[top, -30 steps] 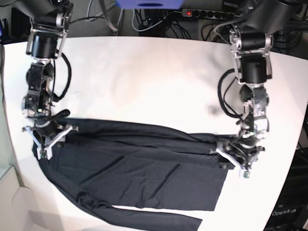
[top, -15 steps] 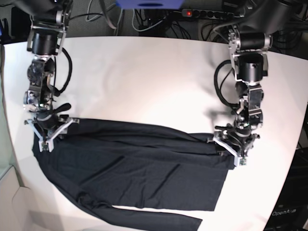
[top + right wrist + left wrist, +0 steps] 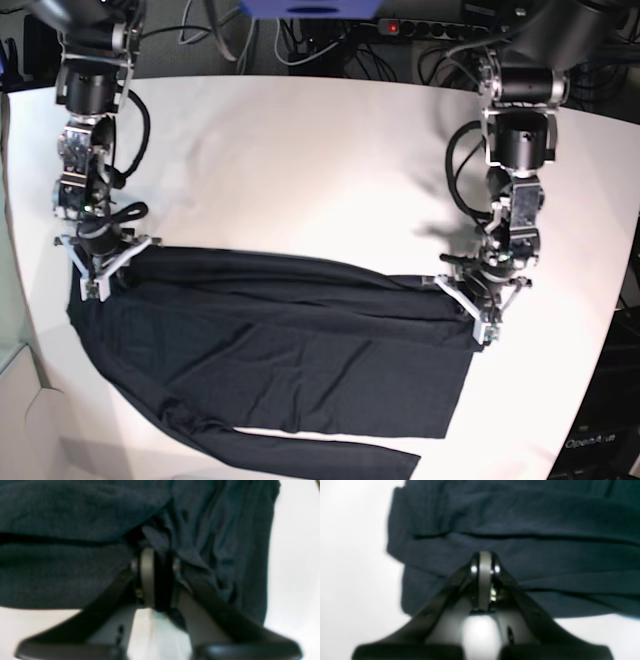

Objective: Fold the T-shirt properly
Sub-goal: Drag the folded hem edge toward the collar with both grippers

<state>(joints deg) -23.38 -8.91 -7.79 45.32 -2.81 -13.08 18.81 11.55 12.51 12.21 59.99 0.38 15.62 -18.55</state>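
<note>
Dark charcoal cloth sits bunched at the tips of the right fingers (image 3: pixel 155 562), which are drawn nearly together around a small pleat of the T-shirt (image 3: pixel 270 350) at its corner near the bench edge; a tuck of fabric seems caught between them, though blur keeps the contact from being certain. The left fingers (image 3: pixel 483 562) are clenched tight, pads meeting, their tip pressed onto a folded band at the shirt's other end; whether any cloth is pinched there cannot be told.

The T-shirt lies spread across the near half of the bench (image 3: pixel 300 170), its far long edge doubled over in a narrow strip running between the two arms, one sleeve trailing along the near side. By my reading, folding has barely started: the body is mostly flat and single-layered, and the sleeve and main folds remain.

The bench is smooth and white. Behind it hang cables and a power strip (image 3: pixel 440 27).
</note>
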